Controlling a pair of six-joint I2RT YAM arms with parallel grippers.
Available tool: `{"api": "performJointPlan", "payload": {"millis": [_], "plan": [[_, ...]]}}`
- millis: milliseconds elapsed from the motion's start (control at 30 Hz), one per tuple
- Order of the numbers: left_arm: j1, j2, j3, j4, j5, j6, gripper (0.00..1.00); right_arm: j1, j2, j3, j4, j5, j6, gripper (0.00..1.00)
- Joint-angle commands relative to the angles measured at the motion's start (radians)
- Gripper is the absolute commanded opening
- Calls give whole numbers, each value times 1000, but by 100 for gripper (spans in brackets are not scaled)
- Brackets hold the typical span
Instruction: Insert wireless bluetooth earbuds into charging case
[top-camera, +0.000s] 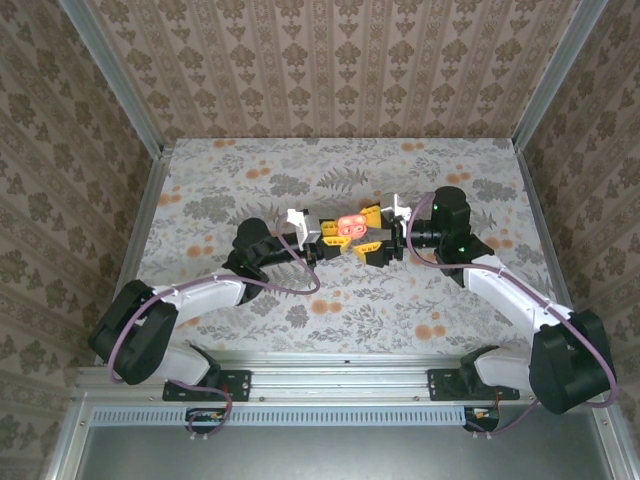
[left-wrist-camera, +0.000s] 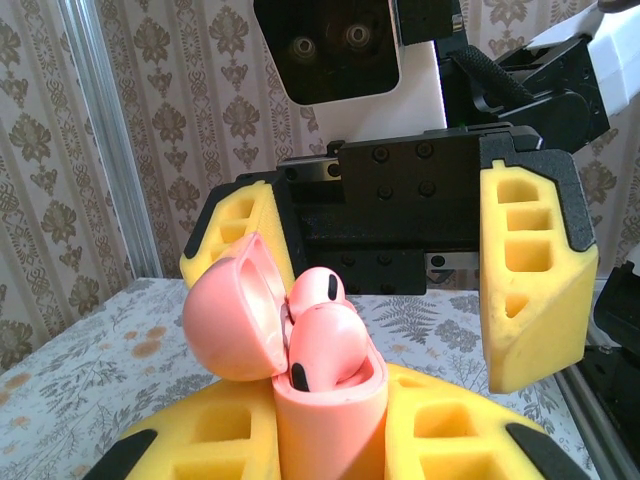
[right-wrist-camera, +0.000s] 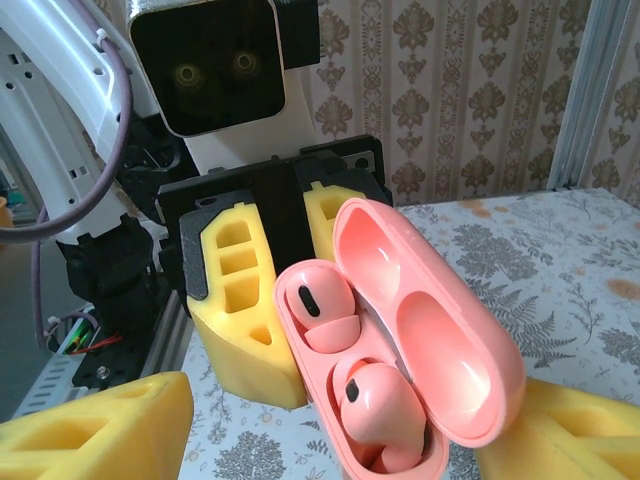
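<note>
Two coral-pink earbuds (right-wrist-camera: 322, 312) sat side by side inside the matching pink charging case (right-wrist-camera: 455, 340), which stood open.

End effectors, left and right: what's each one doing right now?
Left end effector: closed, holding the open pink charging case.
Right end effector: open, fingers spread wide, holding nothing.
</note>
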Motion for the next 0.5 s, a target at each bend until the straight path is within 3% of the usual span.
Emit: {"api": "performJointPlan", "payload": {"millis": [0, 467], "plan": [[-9, -24, -10, 5, -8, 17, 9, 11, -30, 34, -9, -44, -30, 72], [-9, -28, -11, 5, -14, 19, 9, 11, -94, 18, -57, -34, -63, 71]]}}
